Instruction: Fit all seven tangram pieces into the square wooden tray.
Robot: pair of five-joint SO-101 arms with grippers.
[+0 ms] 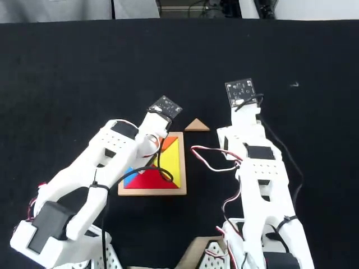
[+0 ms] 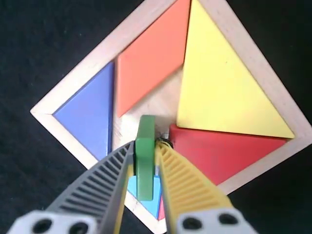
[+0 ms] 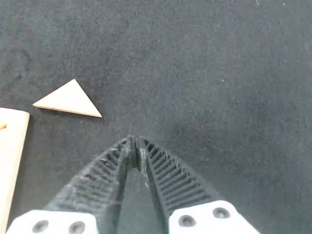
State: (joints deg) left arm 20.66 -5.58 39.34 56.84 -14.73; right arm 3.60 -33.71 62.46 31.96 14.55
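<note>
**A:** So, what does the left gripper [image 2: 145,146] have?

**B:** Its jaws pinch a green piece [image 2: 145,165], which stands on edge just over the bare patch [image 2: 157,108] in the middle of the tray [image 2: 43,111].

**A:** How would you set it down well?

**B:** I'd tip it flat first, since on edge it will not seat. Then I'd turn it so its sides run along the neighbouring pieces, lower one side into the gap, and only then let go. The gap looks tight, so a skewed drop may leave it perched on the red triangle [image 2: 219,151] or push the others about.

**A:** What is in the tray already?

**B:** Five pieces lie flat: the big yellow triangle [image 2: 224,83], with the red one touching it, an orange piece [image 2: 151,53], a blue triangle [image 2: 90,114], and a light-blue piece [image 2: 146,207] under the fingers.

**A:** And the seventh?

**B:** A plain wooden triangle [image 3: 70,100] lies on the black table [image 3: 219,73], outside the tray near its far corner.

**A:** The right gripper [image 3: 135,144]?

**B:** Its jaws are pressed together on nothing. It hangs over the table near that triangle.
</note>
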